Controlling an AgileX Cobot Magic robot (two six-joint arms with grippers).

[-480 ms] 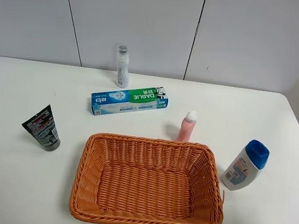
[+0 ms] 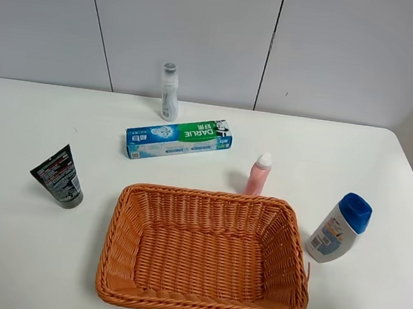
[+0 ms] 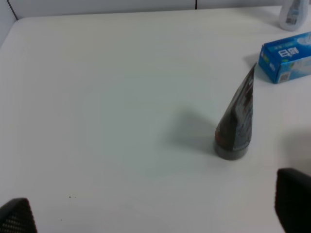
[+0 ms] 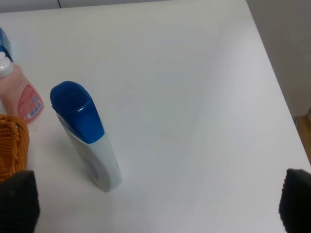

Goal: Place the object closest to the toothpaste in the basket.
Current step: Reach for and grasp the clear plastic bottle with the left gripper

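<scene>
Lighting: bright, even, seemingly from overhead. Shadows: soft, faint, beside black tube (image 3: 236, 127), inside basket (image 2: 209, 195) walls. Wrist views: slightly soft, nearest edges blurred.

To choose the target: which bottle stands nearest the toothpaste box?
The pale bottle with the grey cap, behind the box; the pink bottle and blue-capped bottle stand farther away.

Item, left hand (image 3: 155, 208): two black matte fingertips (image 3: 293, 201), blunt-ended; one bears a fine cross-hatched grip texture. Item, right hand (image 4: 156, 200): two black rounded fingertips (image 4: 18, 201), blurred, texture not legible.
</scene>
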